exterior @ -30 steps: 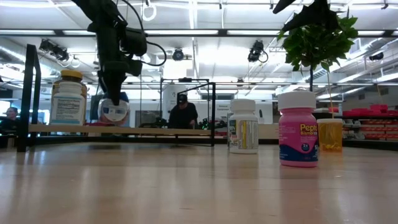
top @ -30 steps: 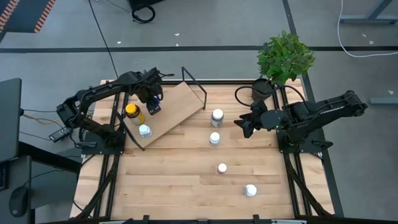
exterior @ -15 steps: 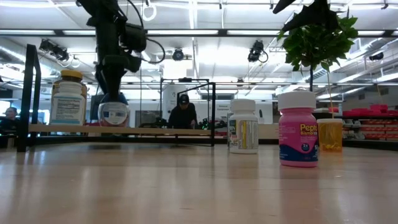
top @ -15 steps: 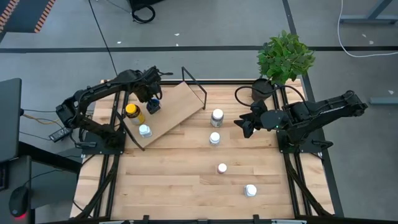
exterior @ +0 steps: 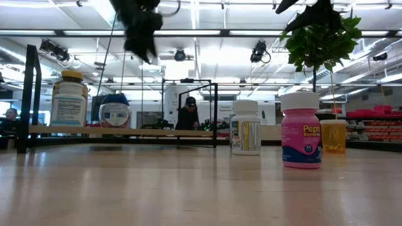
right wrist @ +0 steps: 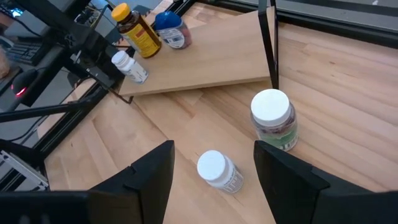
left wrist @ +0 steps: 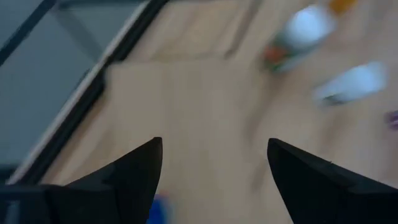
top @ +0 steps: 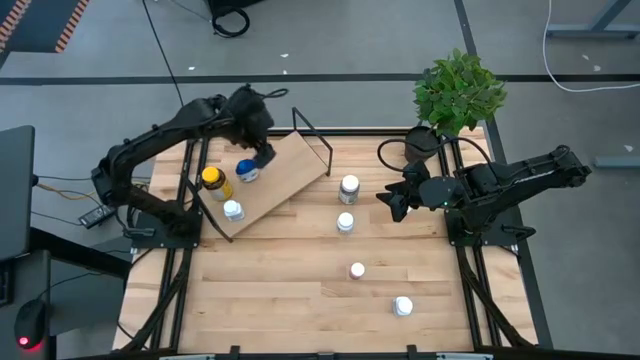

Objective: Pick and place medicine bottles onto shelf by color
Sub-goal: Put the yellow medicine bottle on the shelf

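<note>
On the shelf [top: 290, 165], the blue-capped bottle [top: 246, 170] stands free just below the left gripper [top: 262, 152], whose fingers are spread and empty. The right gripper [top: 385, 203] hovers spread beside the white-capped bottle [top: 349, 186].

Two dark arms, matte black, jointed segments with rounded housings at the joints. Left arm [top: 160, 150] slim, thin black cable running along it toward the wrist. Right arm [top: 510, 180] chunkier, blocky black links, black cable looped near its wrist end. Each base sits on a black metal bracket. Left gripper [left wrist: 214, 180]: two black wedge-shaped fingers, smooth, tapering to points. Right gripper [right wrist: 214, 186]: same pair of flat black pointed fingers, plain surfaces, markings too small to tell.
</note>
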You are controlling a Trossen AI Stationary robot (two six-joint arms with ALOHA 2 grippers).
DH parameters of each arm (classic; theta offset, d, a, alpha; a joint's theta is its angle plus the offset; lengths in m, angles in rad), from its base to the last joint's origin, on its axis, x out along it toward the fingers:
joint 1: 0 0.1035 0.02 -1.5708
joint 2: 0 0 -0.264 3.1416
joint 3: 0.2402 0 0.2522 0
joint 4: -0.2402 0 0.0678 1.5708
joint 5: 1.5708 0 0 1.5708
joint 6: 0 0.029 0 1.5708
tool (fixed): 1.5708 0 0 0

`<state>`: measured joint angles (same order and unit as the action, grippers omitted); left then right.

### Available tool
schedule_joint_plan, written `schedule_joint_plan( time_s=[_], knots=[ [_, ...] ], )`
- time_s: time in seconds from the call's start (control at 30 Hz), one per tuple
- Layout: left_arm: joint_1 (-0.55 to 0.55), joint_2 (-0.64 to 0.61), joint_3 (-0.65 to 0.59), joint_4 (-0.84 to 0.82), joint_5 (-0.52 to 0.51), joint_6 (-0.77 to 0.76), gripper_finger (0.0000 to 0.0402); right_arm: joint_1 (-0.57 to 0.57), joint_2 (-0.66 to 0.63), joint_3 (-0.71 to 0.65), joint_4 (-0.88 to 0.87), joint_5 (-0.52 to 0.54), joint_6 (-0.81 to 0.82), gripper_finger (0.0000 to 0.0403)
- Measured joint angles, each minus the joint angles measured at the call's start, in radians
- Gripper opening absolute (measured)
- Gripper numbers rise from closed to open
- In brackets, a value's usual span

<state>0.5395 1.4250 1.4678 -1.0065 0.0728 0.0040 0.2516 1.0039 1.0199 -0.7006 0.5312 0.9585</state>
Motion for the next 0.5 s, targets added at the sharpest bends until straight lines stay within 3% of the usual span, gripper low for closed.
schedule_joint_plan(
  time_s=[0.17,0.33,0.5],
  knots=[
    [-0.200,0.003,0.015,0.092,-0.004,-0.081,0.0293,0.000,0.000,0.000,0.000,0.000,-0.011,0.0228],
    [-0.412,0.061,0.015,0.238,-0.160,-0.123,0.0293,0.000,0.000,0.000,0.000,-0.042,-0.001,0.0228],
    [-0.510,0.165,0.015,0.384,-0.260,-0.205,0.0293,0.001,-0.001,0.000,0.000,-0.139,-0.035,0.0228]
  ],
)
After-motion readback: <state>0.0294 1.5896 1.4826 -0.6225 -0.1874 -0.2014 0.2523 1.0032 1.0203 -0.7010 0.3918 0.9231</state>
